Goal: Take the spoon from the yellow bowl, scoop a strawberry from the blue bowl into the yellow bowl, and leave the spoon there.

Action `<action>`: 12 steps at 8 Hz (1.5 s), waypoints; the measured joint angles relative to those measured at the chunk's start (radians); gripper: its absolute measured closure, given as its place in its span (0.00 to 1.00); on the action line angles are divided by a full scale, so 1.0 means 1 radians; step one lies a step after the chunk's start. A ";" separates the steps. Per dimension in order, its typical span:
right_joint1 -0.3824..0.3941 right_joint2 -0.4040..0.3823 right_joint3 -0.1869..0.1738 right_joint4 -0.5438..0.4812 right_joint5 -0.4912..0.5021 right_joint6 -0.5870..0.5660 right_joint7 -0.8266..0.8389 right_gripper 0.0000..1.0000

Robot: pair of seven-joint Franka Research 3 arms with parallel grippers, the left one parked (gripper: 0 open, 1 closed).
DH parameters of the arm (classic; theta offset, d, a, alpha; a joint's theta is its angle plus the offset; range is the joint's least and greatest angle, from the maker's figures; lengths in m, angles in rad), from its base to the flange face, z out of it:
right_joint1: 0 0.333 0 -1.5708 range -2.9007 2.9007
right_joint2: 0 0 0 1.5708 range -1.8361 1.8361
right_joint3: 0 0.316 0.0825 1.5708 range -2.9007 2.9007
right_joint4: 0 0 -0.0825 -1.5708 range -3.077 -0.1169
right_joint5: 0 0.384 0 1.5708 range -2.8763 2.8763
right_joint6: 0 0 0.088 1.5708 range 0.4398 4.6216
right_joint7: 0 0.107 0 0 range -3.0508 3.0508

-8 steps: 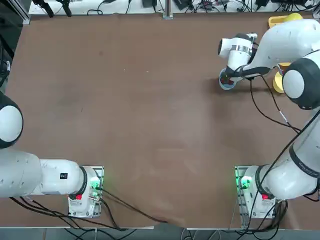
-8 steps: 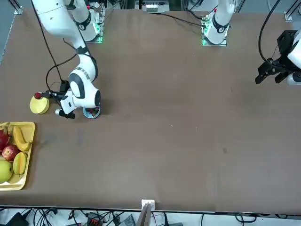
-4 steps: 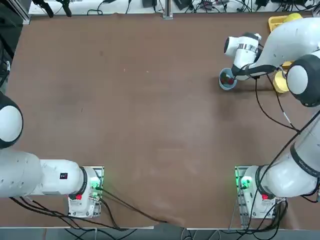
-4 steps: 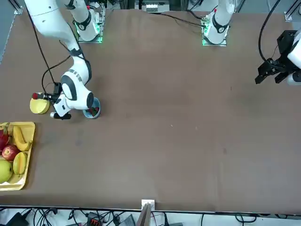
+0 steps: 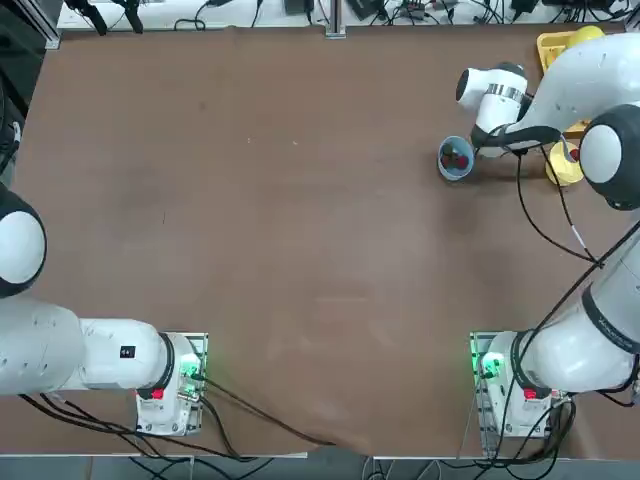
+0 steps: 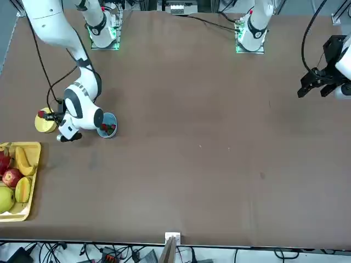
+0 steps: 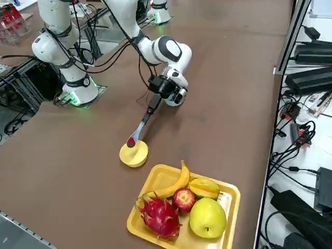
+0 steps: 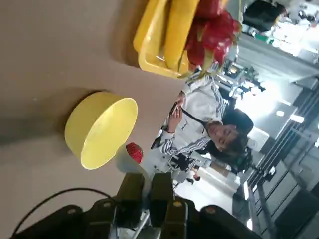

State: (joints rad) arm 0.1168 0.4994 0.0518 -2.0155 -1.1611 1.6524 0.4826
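Observation:
The spoon (image 7: 141, 125) is held in my right gripper (image 7: 154, 99), which is shut on its handle. A red strawberry (image 7: 131, 141) lies in the spoon's scoop, right above the yellow bowl (image 7: 134, 154). The wrist view shows the strawberry (image 8: 133, 152) at the rim of the yellow bowl (image 8: 99, 129), beyond my fingertips (image 8: 162, 191). The blue bowl (image 5: 455, 158) stands left of the gripper in the top view, with more red strawberries inside. From the front, the blue bowl (image 6: 107, 125) sits beside my wrist and the yellow bowl (image 6: 46, 121) is further out.
A rectangular yellow tray (image 7: 224, 191) with a banana, apple, dragon fruit and other fruit lies just beyond the yellow bowl, near the table's edge. A black cable (image 5: 535, 215) trails from my right arm. A person (image 8: 214, 129) sits in the room beyond the table.
My right gripper has swung away from the blue bowl toward the yellow bowl, carrying the spoon with the strawberry. The blue bowl, half covered before, now shows fully from above.

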 joint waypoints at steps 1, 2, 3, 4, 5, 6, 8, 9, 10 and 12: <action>0.000 0.001 0.003 0.009 0.000 0.003 -0.057 0.89; 0.000 0.002 0.004 0.015 0.000 0.009 -0.109 0.89; 0.000 0.005 0.004 0.017 0.000 0.016 -0.154 0.89; -0.002 0.011 0.004 0.017 0.000 0.019 -0.199 0.89; -0.005 0.020 0.004 0.017 0.000 0.025 -0.239 0.89; -0.010 0.029 0.004 0.017 0.000 0.032 -0.277 0.89; -0.018 0.041 0.004 0.020 0.000 0.039 -0.358 0.89; -0.020 0.043 0.004 0.025 0.000 0.040 -0.396 0.89; -0.020 0.043 0.004 0.029 0.000 0.040 -0.420 0.89; -0.021 0.043 0.004 0.034 0.000 0.040 -0.430 0.89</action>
State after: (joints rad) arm 0.0962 0.5420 0.0558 -1.9814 -1.1611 1.6924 0.0526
